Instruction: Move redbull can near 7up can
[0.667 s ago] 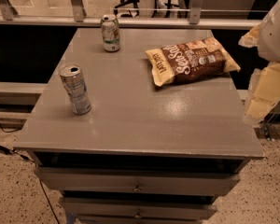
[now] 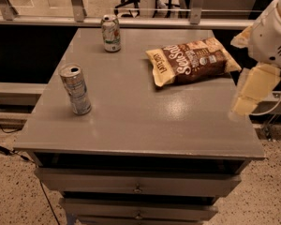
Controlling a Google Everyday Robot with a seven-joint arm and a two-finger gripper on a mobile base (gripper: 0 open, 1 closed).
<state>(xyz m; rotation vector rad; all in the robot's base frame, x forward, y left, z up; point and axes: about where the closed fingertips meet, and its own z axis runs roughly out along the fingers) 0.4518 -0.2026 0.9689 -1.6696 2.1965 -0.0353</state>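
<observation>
Floor cable (image 2: 4,149): a dark lead lay on the speckled floor at the far left, below the table's left edge.
Redbull can (image 2: 75,90): stood upright on the left part of the table top, near the left edge and toward the front. It was slim and silver-grey, with a dark opening showing in its lid. Nothing touched it.
7up can (image 2: 111,33): stood upright at the back of the table top, left of centre and close to the rear edge. It had a white and green label with a reddish mark and a silver top. It was well apart from the redbull can, behind it and a little to its right.
Table (image 2: 140,125): grey, with a flat top, seen from the front and above. Both cans and the bag rested on it.
Drawers (image 2: 138,182): grey fronts with small knobs, stacked under the top at the front.
Chip bag (image 2: 192,60): lay flat and askew on the right rear part of the top. It had a brown middle, pale yellow ends and large lettering, and was well apart from both cans.
Arm housing (image 2: 271,32): a white rounded shell at the upper right edge of the view, beyond the table's right side.
Gripper (image 2: 246,100): pale yellowish, it hung below the white shell at the table's right edge, just in front of the chip bag's right end and far from the redbull can.
Gripper state: apart.
</observation>
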